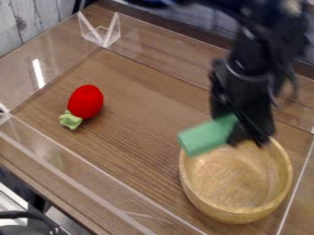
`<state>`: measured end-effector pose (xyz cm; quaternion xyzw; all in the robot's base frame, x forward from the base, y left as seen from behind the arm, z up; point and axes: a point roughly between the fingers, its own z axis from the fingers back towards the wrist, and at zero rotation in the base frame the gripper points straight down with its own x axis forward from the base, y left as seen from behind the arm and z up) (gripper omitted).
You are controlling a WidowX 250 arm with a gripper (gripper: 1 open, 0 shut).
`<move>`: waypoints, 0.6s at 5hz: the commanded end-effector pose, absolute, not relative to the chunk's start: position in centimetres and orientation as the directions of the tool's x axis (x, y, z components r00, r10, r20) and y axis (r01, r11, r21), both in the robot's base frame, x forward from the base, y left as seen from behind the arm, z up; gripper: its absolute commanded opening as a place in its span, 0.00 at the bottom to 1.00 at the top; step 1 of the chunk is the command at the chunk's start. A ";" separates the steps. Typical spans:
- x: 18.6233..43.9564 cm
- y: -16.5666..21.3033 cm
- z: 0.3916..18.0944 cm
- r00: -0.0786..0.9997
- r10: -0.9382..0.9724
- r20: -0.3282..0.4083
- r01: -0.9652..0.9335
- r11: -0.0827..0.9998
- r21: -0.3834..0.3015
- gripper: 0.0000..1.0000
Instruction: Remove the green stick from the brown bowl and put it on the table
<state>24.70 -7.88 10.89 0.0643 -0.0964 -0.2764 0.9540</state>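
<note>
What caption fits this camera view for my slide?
Gripper holds the green stick above the brown bowl's rim.

Stick (207, 135) was matte light green, one plain colour. Bowl (237, 183) was light brown wood, fine speckled grain inside, paler rim. Table (135, 101) was darker brown wood-grain with dark streaks. Walls (50, 55) were clear, with whitish glare on edges. Toy (84, 99) was bright red with a small green stub. Gripper (249, 117) and arm were black, blurred.
</note>
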 end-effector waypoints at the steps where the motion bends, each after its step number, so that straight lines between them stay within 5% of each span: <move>1: 23.9 -5.8 12.1 0.867 -0.462 0.185 0.432 0.884 0.180 0.00; 3: 23.2 -3.6 13.2 0.944 -0.279 0.179 0.250 0.953 0.169 0.00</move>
